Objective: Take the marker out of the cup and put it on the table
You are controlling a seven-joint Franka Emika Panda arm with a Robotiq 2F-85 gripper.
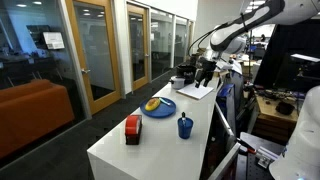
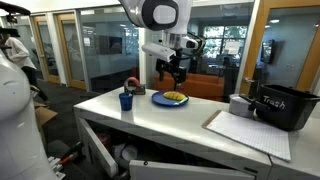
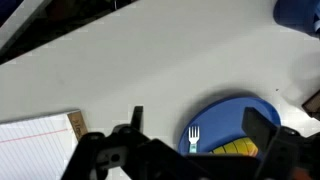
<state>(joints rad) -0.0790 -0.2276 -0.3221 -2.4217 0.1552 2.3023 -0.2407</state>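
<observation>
1. Seeing the marker standing in the cup, slim dark stick just above the rim; we judge nothing done yet: pull-out and set-down both remain.
2. Cup is small, round, dark-blue, plain; table top smooth white.
3. Gripper hangs over the blue plate, apart from the cup, jaws spread, empty.

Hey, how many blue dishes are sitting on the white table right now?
2. The dark-blue cup stands near the table edge; the flat blue plate, holding yellow fruit, lies just beyond it. Something small could hide behind the black bin.
</observation>
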